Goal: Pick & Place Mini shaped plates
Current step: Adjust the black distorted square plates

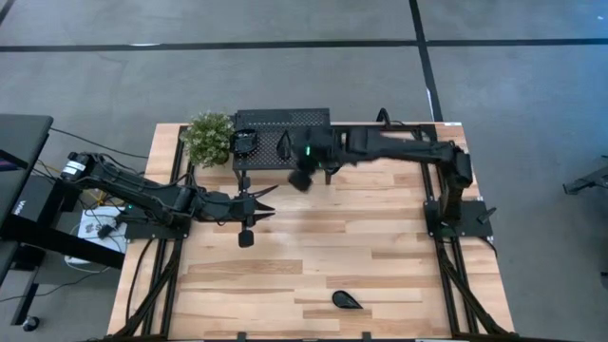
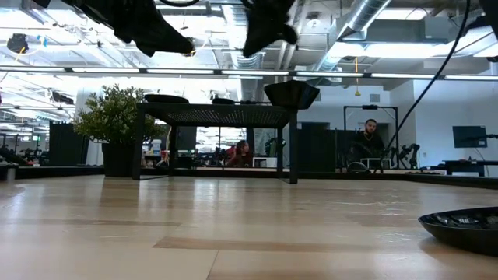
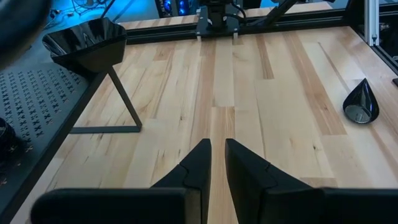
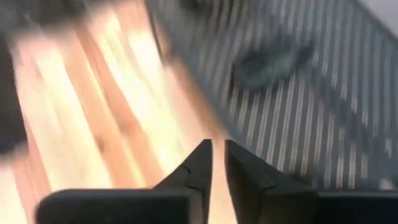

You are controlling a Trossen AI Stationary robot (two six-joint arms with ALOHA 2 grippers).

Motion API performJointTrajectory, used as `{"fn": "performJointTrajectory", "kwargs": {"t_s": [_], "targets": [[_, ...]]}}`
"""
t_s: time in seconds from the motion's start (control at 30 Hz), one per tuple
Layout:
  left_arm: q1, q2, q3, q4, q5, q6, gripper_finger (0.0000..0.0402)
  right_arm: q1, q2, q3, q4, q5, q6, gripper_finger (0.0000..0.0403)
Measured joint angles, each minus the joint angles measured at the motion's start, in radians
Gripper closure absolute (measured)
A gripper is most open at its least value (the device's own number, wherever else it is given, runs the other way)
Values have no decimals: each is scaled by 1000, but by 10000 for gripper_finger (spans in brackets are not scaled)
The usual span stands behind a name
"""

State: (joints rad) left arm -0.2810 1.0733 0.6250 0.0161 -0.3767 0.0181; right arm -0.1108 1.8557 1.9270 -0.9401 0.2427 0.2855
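Plates (image 1: 246, 142) sit on the rack (image 1: 282, 122); one teardrop plate (image 1: 346, 300) waits near the table's front edge. Left gripper (image 1: 269, 202) and right gripper (image 1: 300, 179): nearly pressed together, empty.

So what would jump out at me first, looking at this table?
Probably the two dark robot arms reaching in from either side of the pale wooden table. The right claw hovers at the front edge of the black perforated metal rack at the back, which has a leafy green potted plant beside it. A lone glossy black teardrop-shaped dish lies near the front edge.
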Motion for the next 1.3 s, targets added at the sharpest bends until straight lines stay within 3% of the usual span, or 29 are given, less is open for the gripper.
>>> {"fn": "performJointTrajectory", "kwargs": {"t_s": [0.13,0.27,0.4,0.53,0.77,1.0,1.3], "targets": [[0,0,0,-1,0,-1,353,123,7,0,-241,113,164,397],[-2,0,0,-1,1,-39,353,218,14,-2,-384,186,344,394],[-3,0,0,-1,2,-49,353,269,13,-5,-572,250,547,400],[-3,0,0,-1,2,-49,353,275,8,-113,-623,266,689,401],[-2,0,0,0,1,-49,353,162,3,-277,-498,283,621,401],[-2,0,0,1,0,-49,353,13,3,-268,-350,273,431,402],[-2,0,0,4,0,-49,353,-39,3,-266,-199,235,281,402]]}}
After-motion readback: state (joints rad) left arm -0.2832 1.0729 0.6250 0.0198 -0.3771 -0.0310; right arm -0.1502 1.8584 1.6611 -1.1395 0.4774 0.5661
